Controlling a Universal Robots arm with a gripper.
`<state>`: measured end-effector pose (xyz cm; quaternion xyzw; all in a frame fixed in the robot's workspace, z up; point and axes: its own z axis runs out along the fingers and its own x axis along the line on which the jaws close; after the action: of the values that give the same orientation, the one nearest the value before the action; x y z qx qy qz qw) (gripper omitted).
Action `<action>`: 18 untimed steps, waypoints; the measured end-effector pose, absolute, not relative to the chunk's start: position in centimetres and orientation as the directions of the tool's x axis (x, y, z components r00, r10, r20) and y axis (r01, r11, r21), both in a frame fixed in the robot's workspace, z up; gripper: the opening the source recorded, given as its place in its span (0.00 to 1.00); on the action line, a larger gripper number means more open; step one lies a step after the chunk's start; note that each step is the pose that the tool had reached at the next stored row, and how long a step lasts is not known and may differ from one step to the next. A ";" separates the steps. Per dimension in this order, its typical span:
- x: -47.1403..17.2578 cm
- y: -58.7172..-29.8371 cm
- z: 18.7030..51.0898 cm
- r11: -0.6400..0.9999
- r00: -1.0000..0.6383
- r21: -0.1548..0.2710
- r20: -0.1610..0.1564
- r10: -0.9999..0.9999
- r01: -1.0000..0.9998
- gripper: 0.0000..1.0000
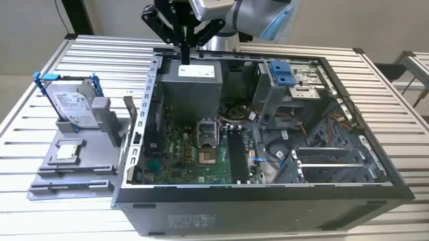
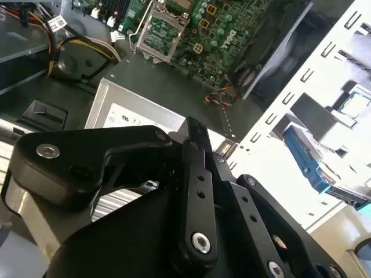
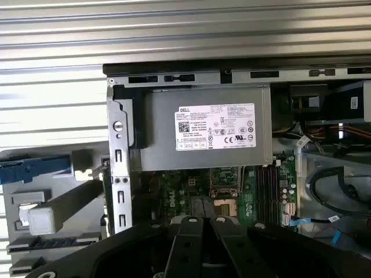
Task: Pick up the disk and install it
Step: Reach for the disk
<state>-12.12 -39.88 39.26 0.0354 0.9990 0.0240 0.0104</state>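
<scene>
The disk (image 1: 70, 103), a silver-grey drive with a white label and blue rails, leans upright in a grey stand (image 1: 80, 165) at the exterior view's left, outside the computer case. Its blue rail also appears in the second wrist view as the disk (image 2: 307, 162) and in the first wrist view as the disk (image 3: 35, 171). My gripper (image 1: 186, 60) hangs over the far wall of the case, just above the grey power supply (image 1: 191, 75). The black fingers (image 2: 194, 139) are pressed together with nothing between them, well apart from the disk.
The open computer case (image 1: 268, 193) lies on a slatted metal table (image 1: 395, 115), motherboard (image 1: 201, 150) exposed. A bright-blue latch piece (image 1: 283, 73) sits on the drive cage at the far right corner. A small square chip (image 1: 67, 150) rests on the stand below the disk.
</scene>
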 end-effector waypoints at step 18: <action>-13.0 -39.9 39.3 0.996 -0.997 0.049 -0.019 0.071 0.070 0.00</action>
<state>-13.02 -39.88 39.26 0.0354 0.9990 0.0240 0.0103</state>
